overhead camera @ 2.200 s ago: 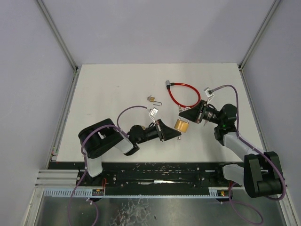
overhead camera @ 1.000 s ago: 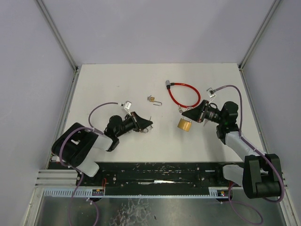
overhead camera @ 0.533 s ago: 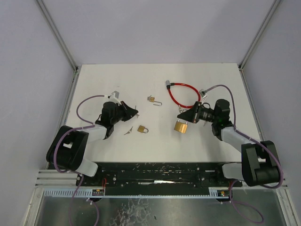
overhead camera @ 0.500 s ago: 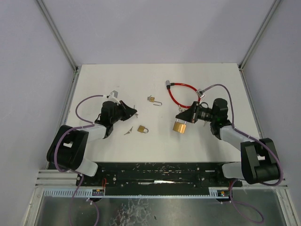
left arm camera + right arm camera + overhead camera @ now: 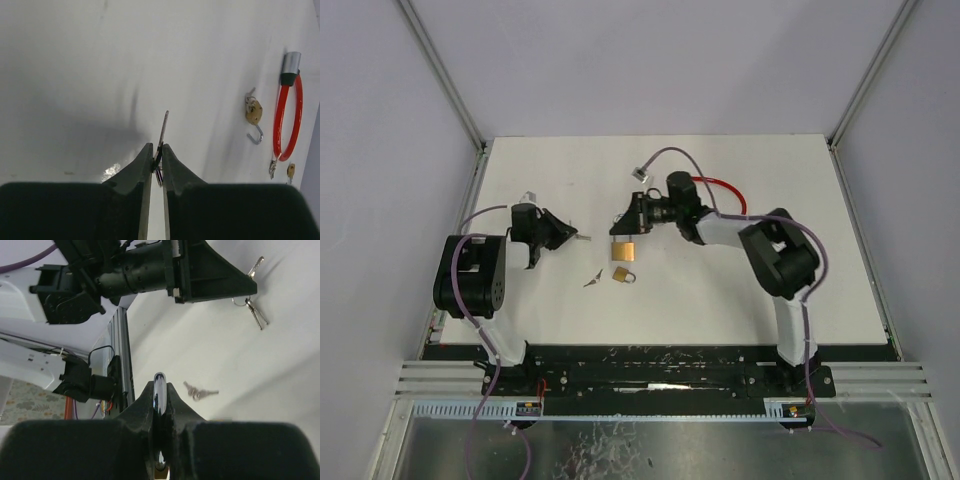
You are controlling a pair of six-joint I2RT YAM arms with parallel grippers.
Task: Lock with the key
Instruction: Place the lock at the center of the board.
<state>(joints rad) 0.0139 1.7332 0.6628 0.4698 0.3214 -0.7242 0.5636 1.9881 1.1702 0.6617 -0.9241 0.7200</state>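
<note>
Now the left gripper (image 5: 156, 148) pinches the key (image 5: 164, 127) tight, at the left of the table (image 5: 540, 170). The right gripper (image 5: 159, 386) grips the big gold padlock (image 5: 624, 250) by its loop, mid-table. A small padlock (image 5: 623, 275) and spare keys (image 5: 592, 280) lie nearby.

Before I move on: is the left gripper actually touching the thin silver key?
Touching. Left wrist view: the left gripper pinches the thin silver key between its jaws, blade sticking out ahead.

Black-and-white arms (image 5: 470, 285) trail purple cables (image 5: 670, 151).
</note>
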